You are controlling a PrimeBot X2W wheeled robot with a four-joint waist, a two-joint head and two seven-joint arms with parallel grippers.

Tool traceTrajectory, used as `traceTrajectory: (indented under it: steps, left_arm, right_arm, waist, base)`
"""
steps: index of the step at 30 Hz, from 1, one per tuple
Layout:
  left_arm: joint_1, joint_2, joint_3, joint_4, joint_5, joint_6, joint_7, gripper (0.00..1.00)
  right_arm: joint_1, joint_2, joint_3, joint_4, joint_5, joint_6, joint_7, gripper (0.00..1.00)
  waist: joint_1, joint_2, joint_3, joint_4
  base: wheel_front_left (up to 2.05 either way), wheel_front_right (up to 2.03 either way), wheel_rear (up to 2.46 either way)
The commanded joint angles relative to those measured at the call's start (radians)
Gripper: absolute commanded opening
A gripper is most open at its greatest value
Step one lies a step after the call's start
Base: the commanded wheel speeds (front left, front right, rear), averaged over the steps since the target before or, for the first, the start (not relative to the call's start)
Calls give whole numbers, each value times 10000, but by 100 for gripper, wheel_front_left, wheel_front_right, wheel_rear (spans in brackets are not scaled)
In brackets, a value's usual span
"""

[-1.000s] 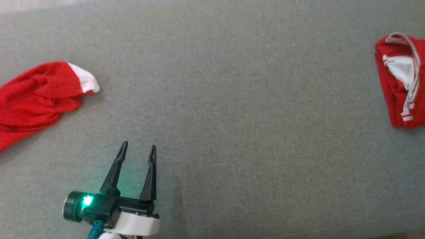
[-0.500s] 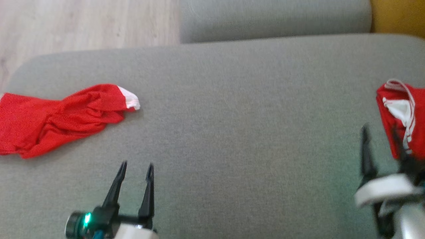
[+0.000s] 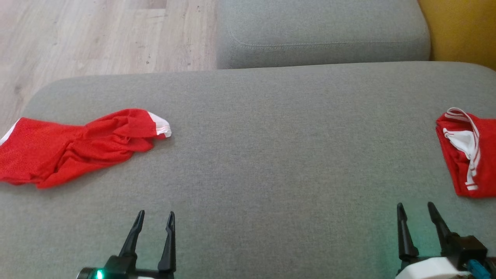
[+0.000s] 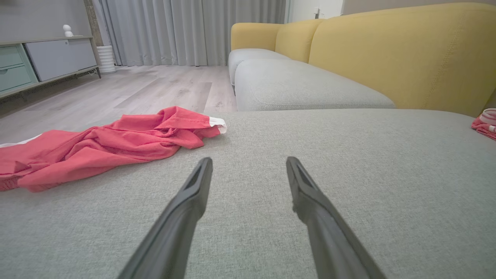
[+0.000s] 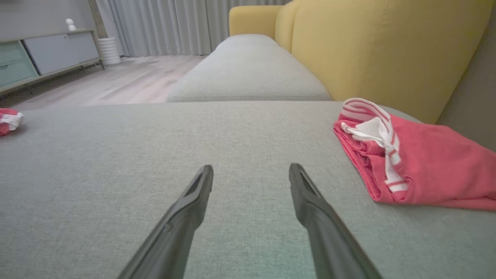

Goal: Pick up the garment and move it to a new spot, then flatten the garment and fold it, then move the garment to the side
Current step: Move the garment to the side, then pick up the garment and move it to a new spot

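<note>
The garment is red with white trim, the cushion grey.

Counts: 2 tools, left tool and right tool. 2 red garments: crumpled garment ahead-left of the left tool, folded garment ahead-right of the right tool. 3 grey seat cushions: near cushion under both tools, second cushion beyond it, third cushion farther on. 1 cabinet, 1 white ribbed cylinder beside it.
</note>
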Motion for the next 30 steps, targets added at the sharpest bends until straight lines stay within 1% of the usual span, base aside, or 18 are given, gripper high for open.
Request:
traceTrajectory:
  steps: [1, 3, 5, 7, 12, 14, 16, 19, 24, 27, 30]
  left_arm:
    - [-446, -43, 382, -283, -38, -52, -95, 100]
    - [-465, -48, 391, -325, -72, -60, -95, 100]
    - [-471, -53, 368, -352, -98, -68, -95, 100]
    - [-447, -56, 326, -357, -112, -76, -95, 100]
    - [-176, -61, 390, -281, -181, -6, -95, 100]
    - [-18, -61, 515, -266, -216, 13, -95, 100]
    - [136, -62, 672, -289, -241, 28, -95, 100]
    - [261, -38, 896, -298, -291, -56, -95, 100]
    - [-77, 16, 1143, -297, -407, -258, -95, 100]
    - [-813, 83, 1452, -320, -650, -415, -95, 100]
    - [-1958, 280, 1571, -143, -858, -601, -95, 100]
  right_arm:
    - [-194, -76, 346, -384, 77, 69, -134, 100]
    - [-188, -74, 414, -463, 181, 69, -135, 100]
    - [-167, -73, 549, -522, 287, 69, -135, 100]
    - [-145, -72, 742, -551, 358, 69, -135, 100]
    - [-310, -72, 1608, -423, 537, 69, -136, 100]
    - [-490, -71, 1932, -361, 570, 69, -136, 100]
    - [-691, -71, 2202, -311, 594, 69, -136, 100]
    - [-941, -71, 2376, -239, 616, 69, -137, 100]
    - [-1222, -71, 2268, -221, 323, 69, -137, 100]
    - [-1393, -139, 2060, -339, 29, 69, -137, 100]
    - [-1604, -451, 1884, -548, -190, 69, -137, 100]
  waist:
    - [0, 0, -20, 84]
    - [0, 0, -49, 283]
    - [0, 0, -100, 625]
    - [0, 0, -149, 1099]
    - [0, 0, -296, 2381]
    - [0, 0, -346, 2781]
    - [0, 0, -377, 3045]
    - [0, 0, -329, 3206]
    - [0, 0, 191, 3120]
    - [0, 0, 822, 2959]
    - [0, 0, 1664, 2858]
  base:
    - [0, 0, 0]
    - [0, 0, 0]
    - [0, 0, 0]
    - [0, 0, 0]
    - [0, 0, 0]
    - [0, 0, 0]
    - [0, 0, 0]
    - [0, 0, 0]
    - [0, 0, 0]
    - [0, 0, 0]
    - [0, 0, 0]
